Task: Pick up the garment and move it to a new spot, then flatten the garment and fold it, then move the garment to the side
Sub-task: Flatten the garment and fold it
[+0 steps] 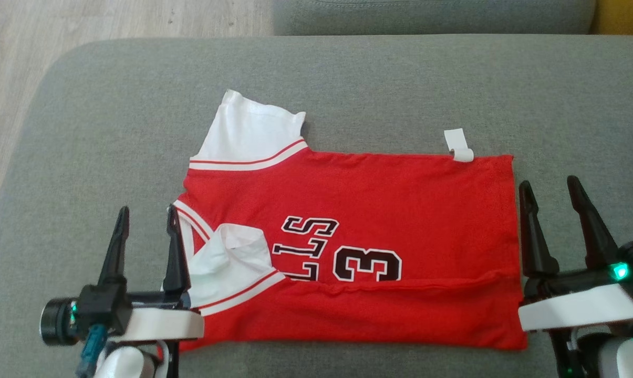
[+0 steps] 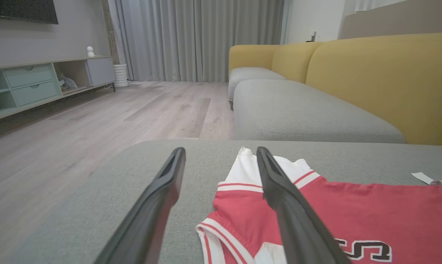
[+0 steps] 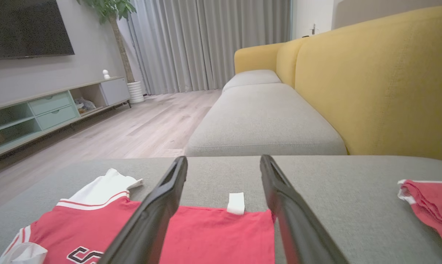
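Nearest, the left gripper (image 1: 147, 210) has its jaws spread and empty by the collar end of the red jersey (image 1: 379, 210). The right gripper (image 1: 549, 182) is equally released just off the hem. The jersey lies flat on the grey sofa cushion (image 1: 348, 79), its near edge folded over. A white label (image 1: 459, 145) curls at its far edge.

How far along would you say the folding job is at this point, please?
Done: the jersey lies flat on the grey cushion, its near edge folded up over the lettering. In hand: nothing; the left gripper and right gripper stand open at its two ends. Left: probably more folds, then moving it aside.
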